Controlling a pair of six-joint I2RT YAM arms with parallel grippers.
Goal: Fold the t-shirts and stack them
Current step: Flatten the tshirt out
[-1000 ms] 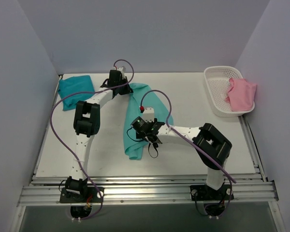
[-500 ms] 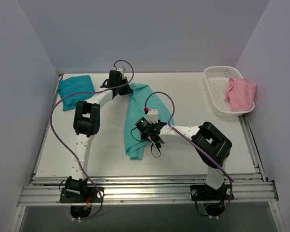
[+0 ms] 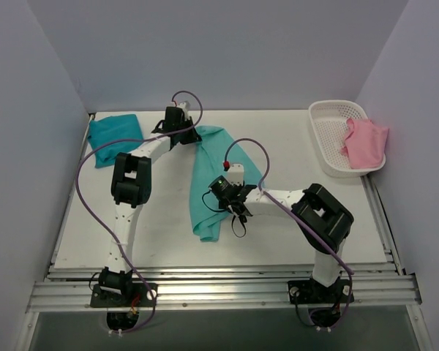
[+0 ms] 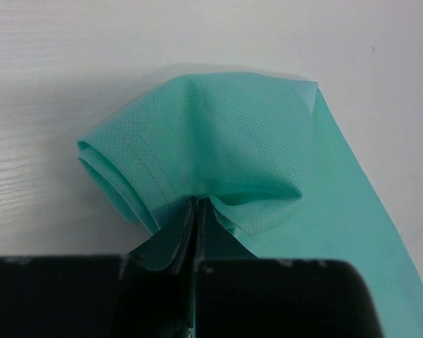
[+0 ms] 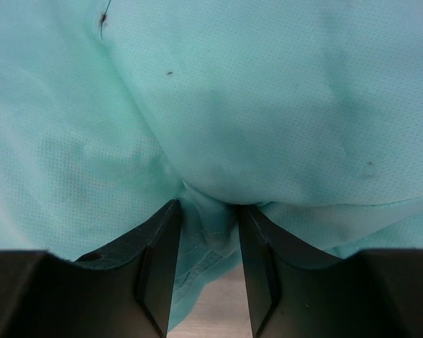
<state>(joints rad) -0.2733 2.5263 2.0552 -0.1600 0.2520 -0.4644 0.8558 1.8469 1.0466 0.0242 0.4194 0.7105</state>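
Note:
The mint t-shirt (image 3: 208, 183) lies as a long, narrow band on the white table, running from the back centre toward the front. My left gripper (image 3: 194, 136) is shut on its far end; in the left wrist view the jaws (image 4: 196, 201) pinch a bunched, layered fold of the mint t-shirt (image 4: 218, 134). My right gripper (image 3: 216, 195) sits on the band's middle. In the right wrist view its jaws (image 5: 208, 208) stand a little apart with a bunch of the mint t-shirt (image 5: 254, 105) squeezed between them. The teal t-shirt (image 3: 114, 137) lies folded at the back left corner.
A white basket (image 3: 331, 124) stands at the back right with a pink cloth (image 3: 366, 142) hanging over its right rim. Purple cables loop above both arms. Grey walls close the table on the left, back and right.
My right gripper has moved a little to the right, taking the middle and lower part of the mint t-shirt with it. The left gripper has stayed in place.

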